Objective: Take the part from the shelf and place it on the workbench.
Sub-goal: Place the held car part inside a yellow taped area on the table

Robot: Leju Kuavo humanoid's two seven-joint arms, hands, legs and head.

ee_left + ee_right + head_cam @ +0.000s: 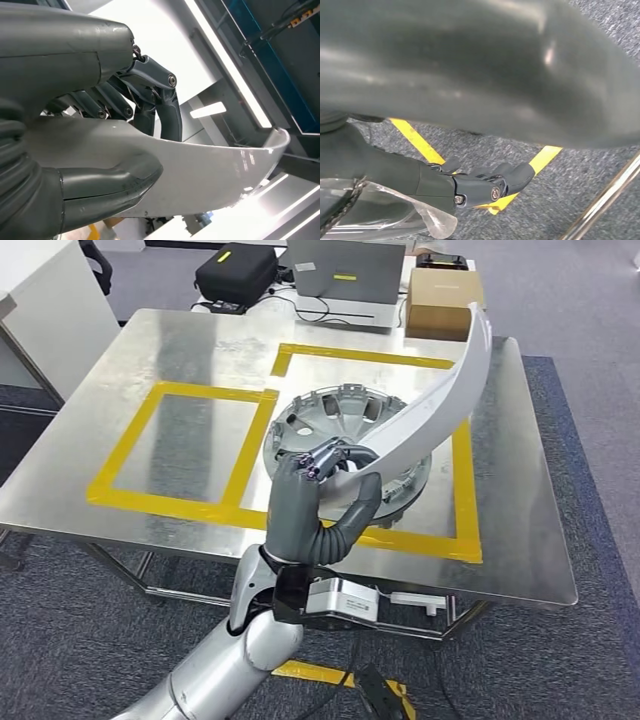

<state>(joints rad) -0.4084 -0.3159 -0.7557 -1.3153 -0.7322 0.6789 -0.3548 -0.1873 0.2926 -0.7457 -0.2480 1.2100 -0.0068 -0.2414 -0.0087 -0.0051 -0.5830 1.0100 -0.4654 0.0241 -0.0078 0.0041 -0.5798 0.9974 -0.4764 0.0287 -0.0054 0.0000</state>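
Observation:
My left hand [302, 505] grips one end of a long, curved white part [445, 405], which arcs up and to the right over the metal workbench [528, 540]. Under the part lies a silver wheel cover [340, 415], inside the right-hand yellow-taped square. In the left wrist view the thumb and fingers [166, 105] wrap the white part [211, 170] from both sides. My right hand [471, 185] hangs over grey carpet with its fingers fairly straight and nothing in them.
A second yellow-taped square [181, 445] marks the bench's left half. Behind the bench sit a black case [235, 272], a grey box [347, 275] and a cardboard box [444, 300]. A white cabinet [45, 310] stands at the left. Cables lie under the bench.

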